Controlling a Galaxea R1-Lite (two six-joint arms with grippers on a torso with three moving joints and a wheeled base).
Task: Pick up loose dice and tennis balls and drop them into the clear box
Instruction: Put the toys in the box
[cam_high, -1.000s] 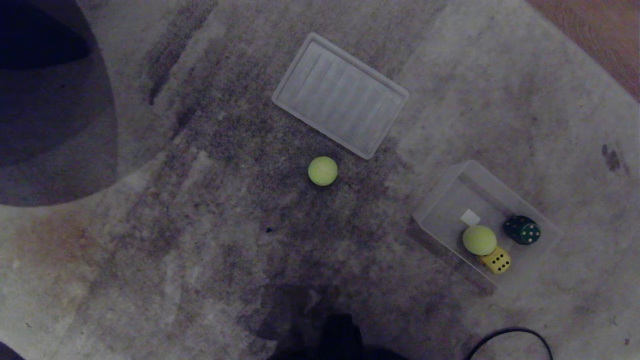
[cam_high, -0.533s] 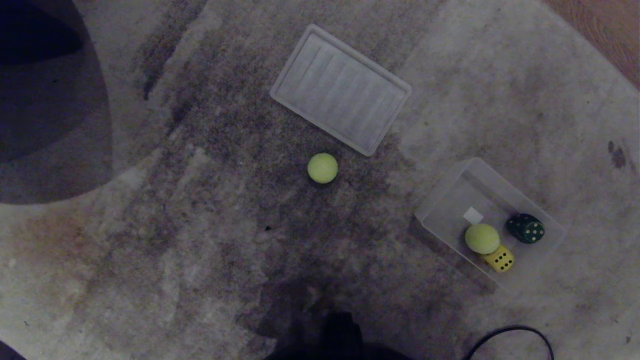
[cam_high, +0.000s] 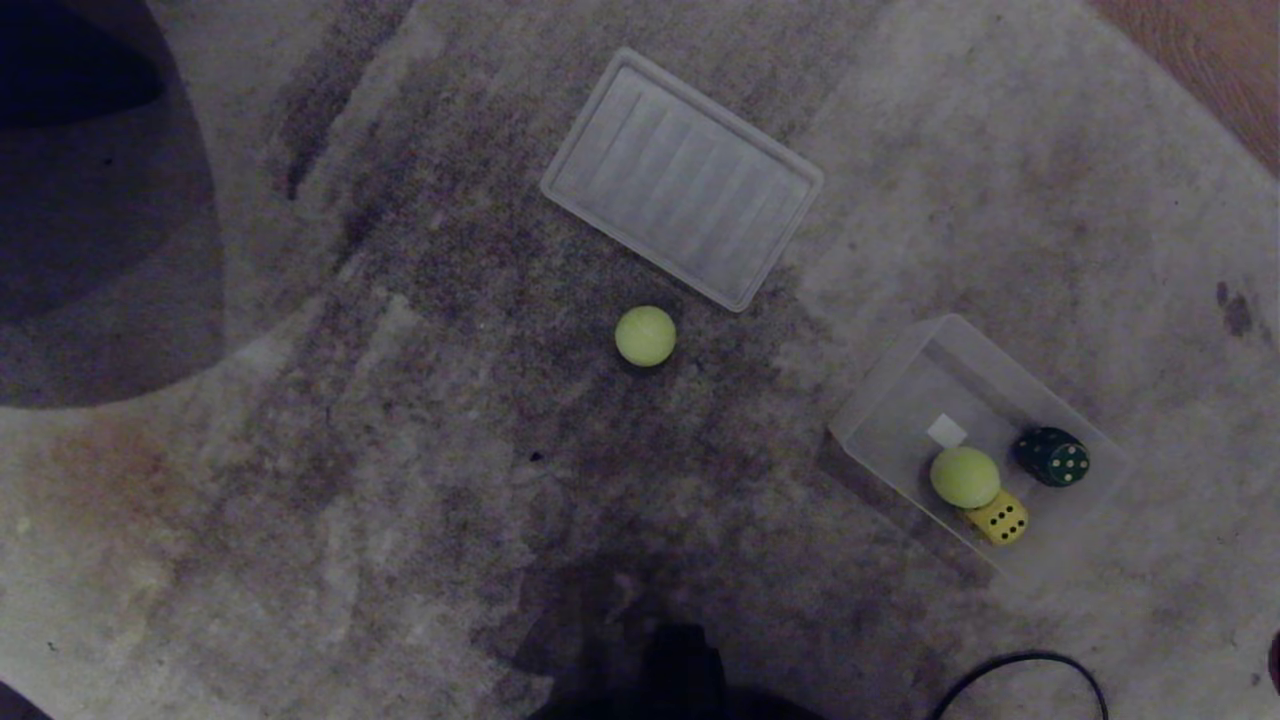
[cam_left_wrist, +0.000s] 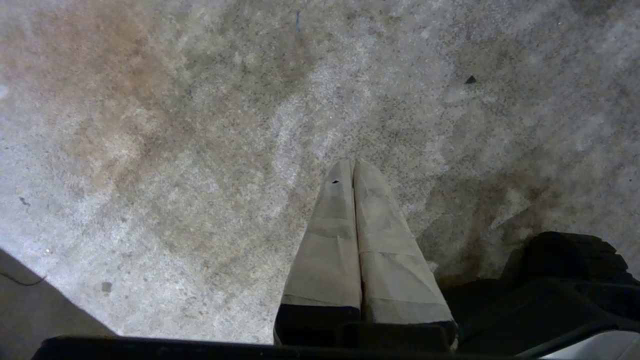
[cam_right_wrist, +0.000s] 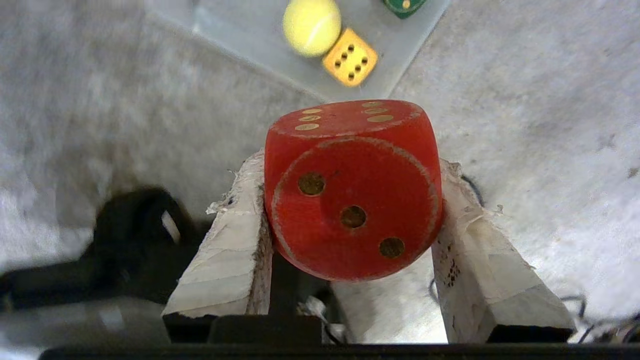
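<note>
In the clear box (cam_high: 885, 400) lie two dice and one tennis ball; right hand (cam_right_wrist: 350, 170) pinches one red die (cam_right_wrist: 352, 190).

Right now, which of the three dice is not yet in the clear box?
The red die, clamped in the right gripper. The yellow die and the dark green die already lie inside the clear box.

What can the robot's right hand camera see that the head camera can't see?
Only the right wrist view shows the red die, pinched in the right gripper. Only the head view shows the loose tennis ball on the carpet and the ribbed lid. Both show the clear box holding a tennis ball, a yellow die and a dark green die.
</note>
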